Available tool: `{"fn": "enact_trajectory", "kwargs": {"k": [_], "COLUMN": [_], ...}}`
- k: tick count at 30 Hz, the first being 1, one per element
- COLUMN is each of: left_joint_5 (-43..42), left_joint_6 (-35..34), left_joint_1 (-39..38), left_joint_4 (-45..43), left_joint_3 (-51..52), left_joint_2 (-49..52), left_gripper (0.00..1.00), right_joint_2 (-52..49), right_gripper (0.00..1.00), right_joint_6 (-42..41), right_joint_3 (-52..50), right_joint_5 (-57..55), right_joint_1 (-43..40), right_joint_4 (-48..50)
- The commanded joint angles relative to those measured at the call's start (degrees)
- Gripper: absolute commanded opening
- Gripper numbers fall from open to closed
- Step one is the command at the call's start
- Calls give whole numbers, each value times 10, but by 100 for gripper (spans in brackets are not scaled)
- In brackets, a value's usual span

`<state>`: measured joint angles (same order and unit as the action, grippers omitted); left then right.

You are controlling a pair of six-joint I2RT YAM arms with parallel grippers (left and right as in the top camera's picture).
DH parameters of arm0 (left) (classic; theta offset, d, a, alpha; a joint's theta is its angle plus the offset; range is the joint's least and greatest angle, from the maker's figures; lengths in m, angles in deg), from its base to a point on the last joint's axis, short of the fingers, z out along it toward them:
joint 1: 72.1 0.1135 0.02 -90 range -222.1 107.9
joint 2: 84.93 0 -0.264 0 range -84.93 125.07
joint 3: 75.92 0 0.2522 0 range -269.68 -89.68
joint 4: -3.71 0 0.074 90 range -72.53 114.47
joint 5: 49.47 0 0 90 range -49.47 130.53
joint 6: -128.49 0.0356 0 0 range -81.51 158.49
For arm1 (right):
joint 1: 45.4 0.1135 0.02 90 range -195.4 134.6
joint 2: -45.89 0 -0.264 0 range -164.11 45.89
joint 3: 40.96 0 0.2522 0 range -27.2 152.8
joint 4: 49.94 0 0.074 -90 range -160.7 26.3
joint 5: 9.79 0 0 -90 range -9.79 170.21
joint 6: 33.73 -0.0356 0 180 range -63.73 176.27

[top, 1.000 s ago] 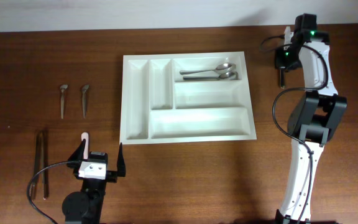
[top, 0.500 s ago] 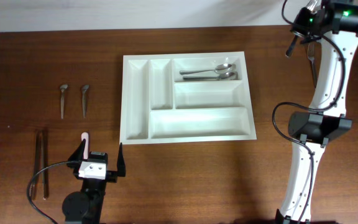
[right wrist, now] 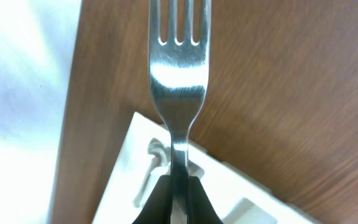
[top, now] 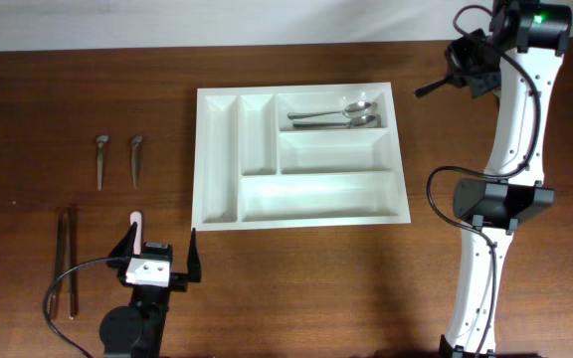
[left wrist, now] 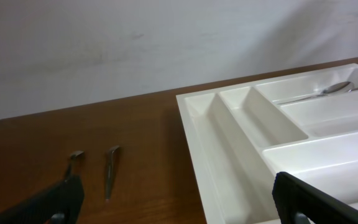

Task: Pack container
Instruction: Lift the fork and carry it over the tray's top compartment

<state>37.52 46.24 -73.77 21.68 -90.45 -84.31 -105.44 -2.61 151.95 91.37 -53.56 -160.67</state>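
The white container (top: 331, 154) sits mid-table (top: 58, 80), with two spoons (top: 338, 117) lying in its far long compartment. Off past its far right corner, the right claw (right wrist: 174, 186) is up in the air, pinching a fork (right wrist: 178, 81) by the handle. The left claw (top: 164, 246) rests spread wide near the front edge.

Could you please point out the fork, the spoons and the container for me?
fork (right wrist: 178, 93): right wrist view, neck below the tines.
spoons (top: 359, 105): overhead view, upper spoon's bowl.
container (top: 217, 159): overhead view, bare leftmost compartment.
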Motion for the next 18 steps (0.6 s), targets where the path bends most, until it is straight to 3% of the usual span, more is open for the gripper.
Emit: {"fn": "enact_trajectory", "kwargs": {"k": [1, 8, 18], "left_joint_5": [-3, -2, -3], "left_joint_6": [7, 7, 7], "left_joint_1": [3, 3, 3], "left_joint_4": [1, 1, 1], "left_joint_3": [3, 3, 3], "left_joint_2": [-3, -3, -3], "left_gripper": [99, 99, 99], "right_joint_2": [24, 23, 23], "right_gripper": [4, 4, 4], "right_joint_6": [-117, -271, -293], "right_joint_3": [9, 5, -49], "right_joint_5": [24, -33, -92], "right_joint_1": [24, 105, 182], "right_joint_4": [-4, -3, -4]}}
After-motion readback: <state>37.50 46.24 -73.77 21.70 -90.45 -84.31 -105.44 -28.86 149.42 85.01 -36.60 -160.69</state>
